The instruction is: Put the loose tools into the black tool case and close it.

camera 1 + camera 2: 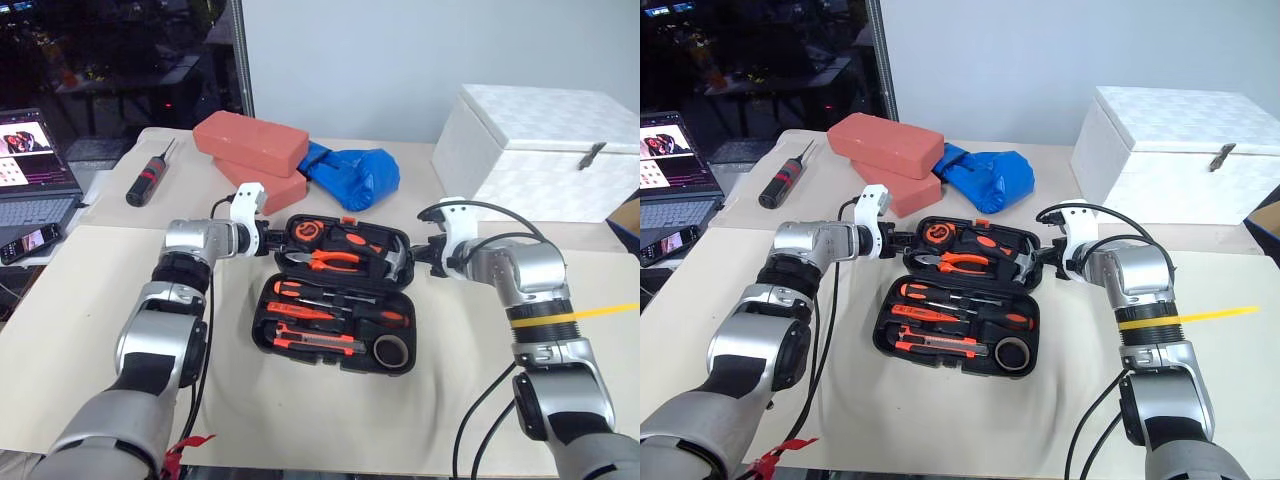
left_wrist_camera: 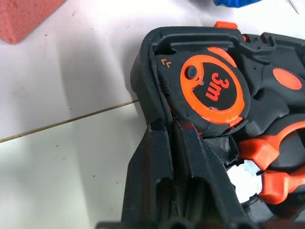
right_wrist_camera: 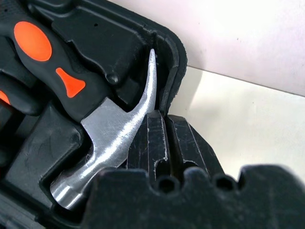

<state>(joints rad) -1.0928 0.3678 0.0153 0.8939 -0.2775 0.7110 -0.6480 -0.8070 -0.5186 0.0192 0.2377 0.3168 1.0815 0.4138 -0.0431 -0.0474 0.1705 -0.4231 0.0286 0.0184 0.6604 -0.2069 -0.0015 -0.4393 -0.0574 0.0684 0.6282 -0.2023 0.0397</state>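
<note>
The black tool case [image 1: 335, 295] lies open on the bench [image 1: 90, 320], directly ahead, its near half towards the robot and its far half behind the hinge line.

The near half holds the slim screwdrivers [image 1: 330, 302], three or four by count, one utility knife [image 1: 320, 343] along the near edge, and one grey tape roll [image 1: 392, 351] in the near right corner. All sit in their recesses; no loose tool is seen on the bench beside the case.

The far half holds one tape measure [image 2: 212, 90], one pair of pliers [image 1: 330, 261] and one hammer [image 3: 114, 138].

The left claw [image 1: 268, 240] is clamped on the left edge of the far half, beside the tape measure. The right claw [image 1: 420, 255] is clamped on the right edge, just beside the hammer claw. The symmetric grip at both ends probably serves to swing that half over evenly for closing.

Further back lie two red bricks [image 1: 250, 140], one blue bundle [image 1: 355, 172], one white box [image 1: 545, 150] and one black screwdriver [image 1: 148, 180].
</note>
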